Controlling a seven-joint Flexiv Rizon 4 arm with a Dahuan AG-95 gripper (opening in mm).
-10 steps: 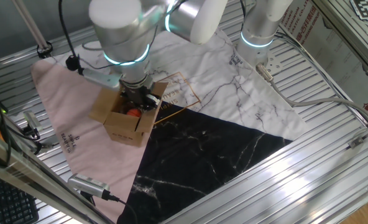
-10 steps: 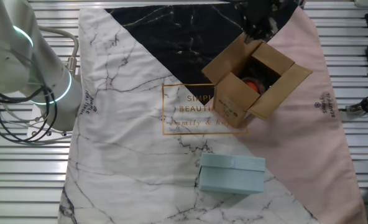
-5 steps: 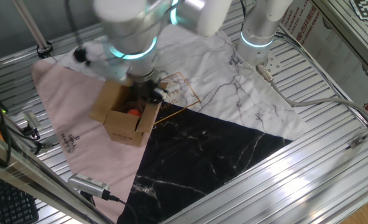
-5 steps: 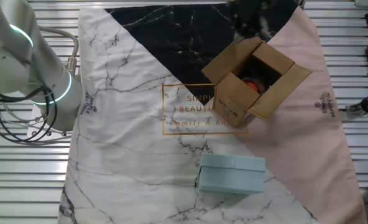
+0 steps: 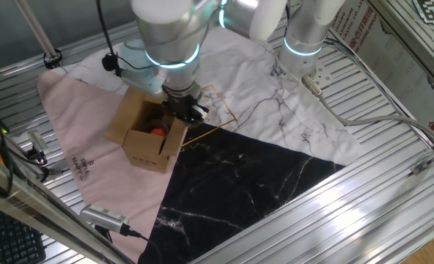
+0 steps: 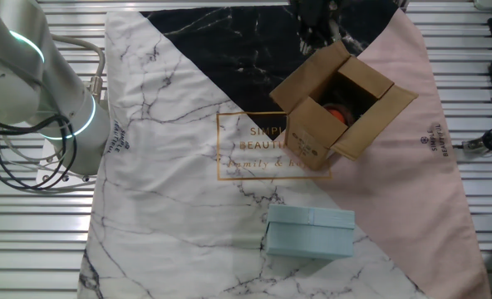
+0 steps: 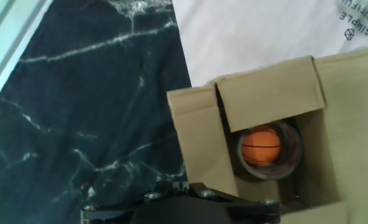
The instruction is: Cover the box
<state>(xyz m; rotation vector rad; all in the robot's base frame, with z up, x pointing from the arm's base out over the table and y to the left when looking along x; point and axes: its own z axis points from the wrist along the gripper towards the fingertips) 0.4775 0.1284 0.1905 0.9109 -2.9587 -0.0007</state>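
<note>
1. Right now my pincer (image 5: 190,111) hangs just above the box (image 5: 149,133), over the rim on the side next to the black part of the cloth (image 5: 246,183).
2. I cannot tell whether the pincer is wide or narrow; in the hand view only its dark body shows at the bottom edge, and nothing is visibly held in it.
3. The box sits open just below and beside the pincer, on the cloth where the pink, white and black areas meet, with its flaps (image 7: 271,93) spread outward.
4. Inside the box, in the hand view, I see an orange ball (image 7: 261,145) resting in a roll of tape (image 7: 293,149).
5. Well apart from the pincer, on the white part of the cloth, lies a pale blue box (image 6: 310,233).
6. The cloth covers a desk (image 5: 393,191) of metal slats.
</note>
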